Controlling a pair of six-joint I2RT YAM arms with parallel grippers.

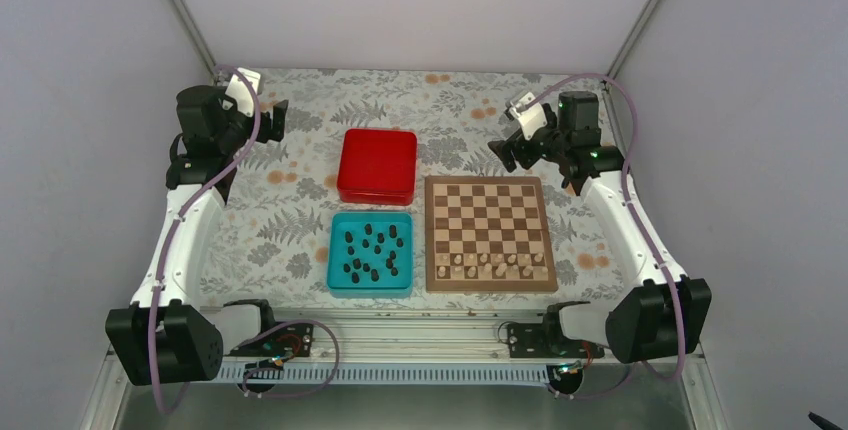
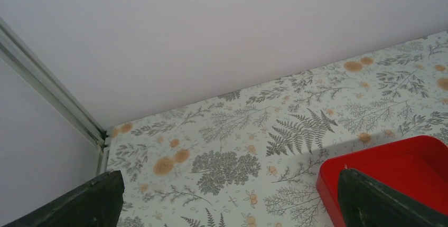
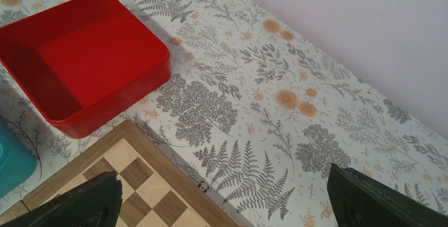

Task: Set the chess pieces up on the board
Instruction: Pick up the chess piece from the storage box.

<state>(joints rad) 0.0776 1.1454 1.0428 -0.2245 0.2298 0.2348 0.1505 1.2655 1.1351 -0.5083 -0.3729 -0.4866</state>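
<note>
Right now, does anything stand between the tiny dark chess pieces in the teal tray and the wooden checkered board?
Nothing visible. The tiny dark chess pieces lie in the teal tray, directly beside the wooden checkered board; only bare tablecloth between.

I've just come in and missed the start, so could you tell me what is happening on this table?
Nothing is being handled right now. The left tool and right tool hang open and empty over the far side. The dark chess pieces lie loose in the teal tray, none on the board, whose near two rows hold pale pieces. The red box is empty.
</note>
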